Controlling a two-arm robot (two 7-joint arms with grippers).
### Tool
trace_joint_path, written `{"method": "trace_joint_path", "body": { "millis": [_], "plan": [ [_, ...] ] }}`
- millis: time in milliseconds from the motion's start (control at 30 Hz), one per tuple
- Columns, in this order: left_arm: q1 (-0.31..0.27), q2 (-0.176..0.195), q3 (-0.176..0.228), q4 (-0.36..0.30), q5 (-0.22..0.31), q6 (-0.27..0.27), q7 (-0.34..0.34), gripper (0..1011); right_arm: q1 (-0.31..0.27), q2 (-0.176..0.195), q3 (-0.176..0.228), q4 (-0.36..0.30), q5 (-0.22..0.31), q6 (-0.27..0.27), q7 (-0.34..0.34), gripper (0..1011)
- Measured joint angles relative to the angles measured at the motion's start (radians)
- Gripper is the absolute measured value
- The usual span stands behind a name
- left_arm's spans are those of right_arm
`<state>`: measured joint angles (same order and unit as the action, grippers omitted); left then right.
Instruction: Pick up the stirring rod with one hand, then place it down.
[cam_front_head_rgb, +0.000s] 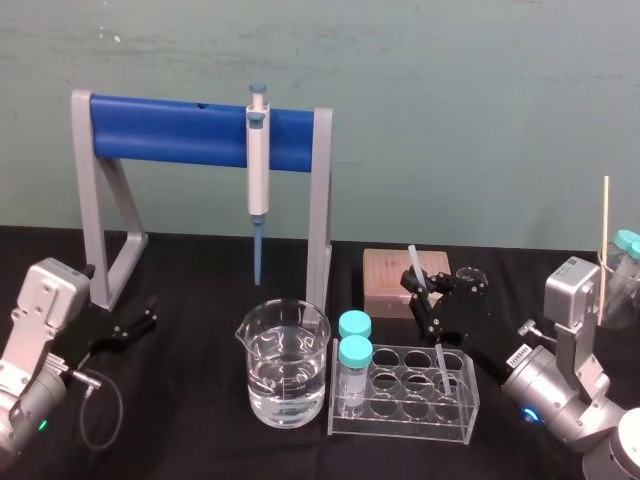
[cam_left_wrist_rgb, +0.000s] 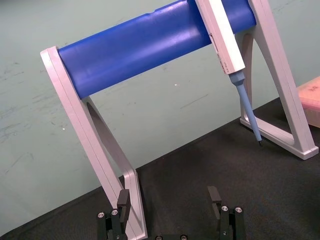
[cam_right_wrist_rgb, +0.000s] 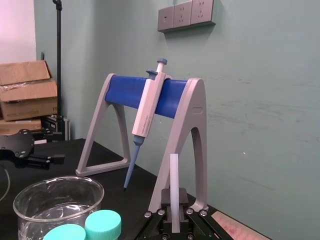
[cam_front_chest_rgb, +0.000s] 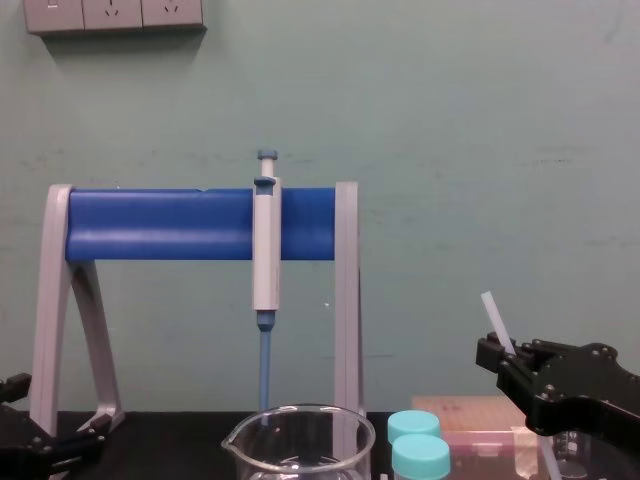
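**A:** Where is the thin, straight, translucent whitish stirring rod (cam_front_head_rgb: 414, 260) at this moment?

**B:** It is in the black right gripper (cam_front_head_rgb: 424, 292), above the black table (cam_front_head_rgb: 200, 440) and to the right of the clear glass beaker (cam_front_head_rgb: 262, 345) with water. The two fingers are closed tight on the rod, around its upper part.

**A:** Is the rod upright?

**B:** Not fully. In the head view and the chest view it is tilted, and its upper end is more to the robot's left than its lower end. The upper end sticks out free above the fingers. The lower end goes down over the back right cells of the clear plastic tube rack (cam_front_head_rgb: 400, 425). I cannot tell if it touches the rack.

**A:** And the other arm?

**B:** The black left gripper (cam_left_wrist_rgb: 169, 199) is low over the table, near the left foot of the grey stand (cam_front_head_rgb: 170, 130) with the blue bar. Its fingers are wide apart and they hold nothing.

**A:** What hangs on the stand?

**B:** A grey-white pipette (cam_front_head_rgb: 258, 170) with a blue tip hangs from the bar, well apart from the rod.
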<state>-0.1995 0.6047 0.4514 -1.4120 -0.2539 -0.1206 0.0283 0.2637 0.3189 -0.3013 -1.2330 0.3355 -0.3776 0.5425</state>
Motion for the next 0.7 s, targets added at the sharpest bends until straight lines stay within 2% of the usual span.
{"method": "trace_joint_path", "body": {
  "millis": [300, 433, 467, 533, 567, 700],
  "plan": [
    [0.0, 0.0, 0.0, 0.0, 0.0, 0.0, 0.0, 1000, -0.001, 0.0, 0.001, 0.0, 0.001, -0.002, 0.001, 77],
    [0.0, 0.0, 0.0, 0.0, 0.0, 0.0, 0.0, 1000, -0.001, 0.0, 0.001, -0.001, 0.001, -0.002, 0.002, 161],
    [0.0, 0.0, 0.0, 0.0, 0.0, 0.0, 0.0, 1000, -0.001, 0.0, 0.001, -0.001, 0.001, -0.003, 0.002, 225],
    [0.0, 0.0, 0.0, 0.0, 0.0, 0.0, 0.0, 1000, -0.001, 0.0, 0.001, -0.001, 0.002, -0.003, 0.002, 265],
    [0.0, 0.0, 0.0, 0.0, 0.0, 0.0, 0.0, 1000, -0.001, 0.0, 0.001, -0.001, 0.002, -0.003, 0.002, 327],
    [0.0, 0.0, 0.0, 0.0, 0.0, 0.0, 0.0, 1000, -0.001, 0.0, 0.001, -0.001, 0.002, -0.003, 0.003, 439]
  ]
}}
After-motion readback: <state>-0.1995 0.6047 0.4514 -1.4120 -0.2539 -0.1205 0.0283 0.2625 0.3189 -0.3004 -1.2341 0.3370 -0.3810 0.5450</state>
